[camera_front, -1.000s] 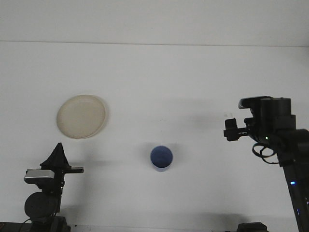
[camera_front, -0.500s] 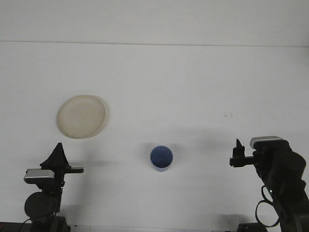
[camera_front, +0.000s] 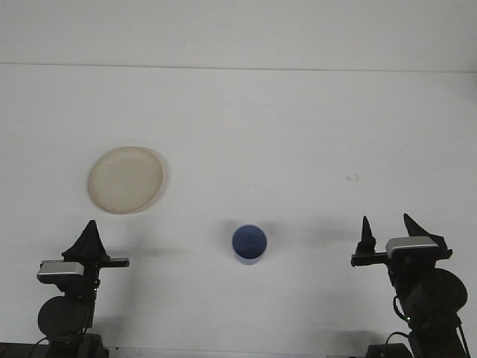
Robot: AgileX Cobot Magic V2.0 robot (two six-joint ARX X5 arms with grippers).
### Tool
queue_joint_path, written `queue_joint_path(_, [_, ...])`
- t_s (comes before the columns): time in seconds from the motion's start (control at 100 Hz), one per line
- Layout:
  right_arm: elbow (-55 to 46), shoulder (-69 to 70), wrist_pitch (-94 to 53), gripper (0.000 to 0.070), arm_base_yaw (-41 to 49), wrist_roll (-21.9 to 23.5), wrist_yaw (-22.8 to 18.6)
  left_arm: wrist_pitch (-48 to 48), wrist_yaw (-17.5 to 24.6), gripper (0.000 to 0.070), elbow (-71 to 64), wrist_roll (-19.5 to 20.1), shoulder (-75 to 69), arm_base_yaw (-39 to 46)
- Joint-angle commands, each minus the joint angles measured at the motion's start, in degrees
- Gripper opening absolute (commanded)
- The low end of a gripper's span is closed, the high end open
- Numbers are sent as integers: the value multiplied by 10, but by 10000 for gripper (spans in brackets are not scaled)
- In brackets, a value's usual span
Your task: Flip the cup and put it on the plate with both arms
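A small blue cup stands on the white table, front centre, its round blue top facing up; I cannot tell whether that is the rim or the base. A cream plate lies flat at the left, well apart from the cup. My left gripper sits low at the front left, below the plate, its fingers together in one point with nothing in them. My right gripper sits low at the front right, to the right of the cup, with its two fingers spread and nothing between them.
The table's far edge meets a pale wall along the top of the view. A small dark mark shows on the table at the right.
The right arm has dropped from a raised pose at mid right to the front right corner, and its fingers now point up and stand apart. Cup, plate and left arm have not moved.
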Motion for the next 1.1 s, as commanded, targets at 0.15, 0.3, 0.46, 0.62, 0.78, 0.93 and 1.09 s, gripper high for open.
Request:
queue_joint_path(0.15, [5, -3, 20, 564, 1, 8, -1, 9, 1, 11, -12, -3, -1, 0])
queue_joint_path(0.3, [5, -3, 20, 564, 1, 7, -1, 9, 1, 11, -12, -3, -1, 0])
queue_joint_path(0.46, [5, -3, 20, 564, 1, 7, -1, 9, 1, 11, -12, -3, -1, 0])
queue_joint_path(0.62, [5, -3, 19, 564, 1, 7, -1, 8, 1, 11, -12, -3, -1, 0])
queue_joint_path(0.78, [5, -3, 19, 564, 1, 7, -1, 18, 1, 11, -6, -3, -1, 0])
queue_joint_path(0.93, [5, -3, 19, 564, 1, 7, -1, 7, 1, 11, 20, 5, 1, 0])
queue_joint_path(1.09, [5, -3, 19, 564, 1, 7, -1, -88, 1, 11, 99, 3, 17, 0])
